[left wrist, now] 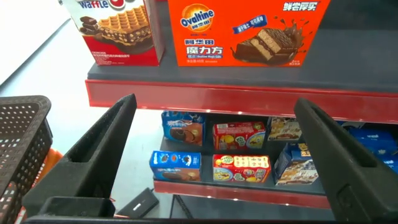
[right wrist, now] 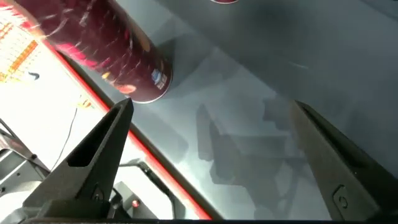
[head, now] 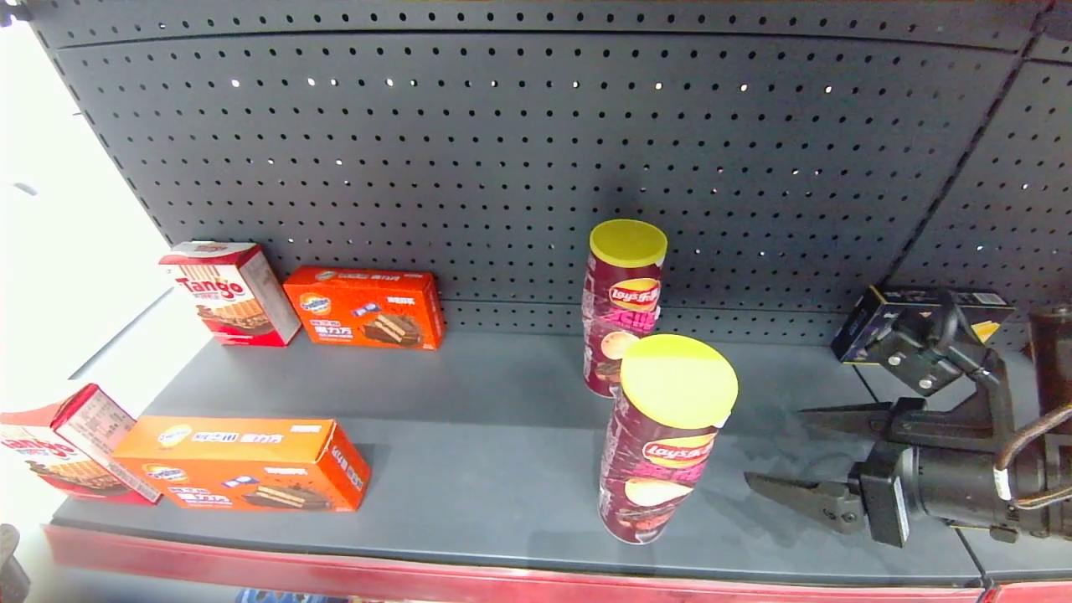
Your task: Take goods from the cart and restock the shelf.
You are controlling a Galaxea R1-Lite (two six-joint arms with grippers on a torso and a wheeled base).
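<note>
Grey shelf board [head: 502,469] with a perforated back panel. The front chip can [head: 662,444], yellow-lidded, stands upright near the front edge. A second chip can [head: 624,301] stands upright behind it, near the back panel. The right gripper [head: 777,445] sits just beside the front chip can on the robot's right, jaws wide apart and empty. Two orange boxes [head: 243,465] lie well apart to the left. The left gripper [left wrist: 216,102], jaws spread wide and empty, faces the red shelf lip [left wrist: 249,99], near a dark mesh basket [left wrist: 22,149].
</note>
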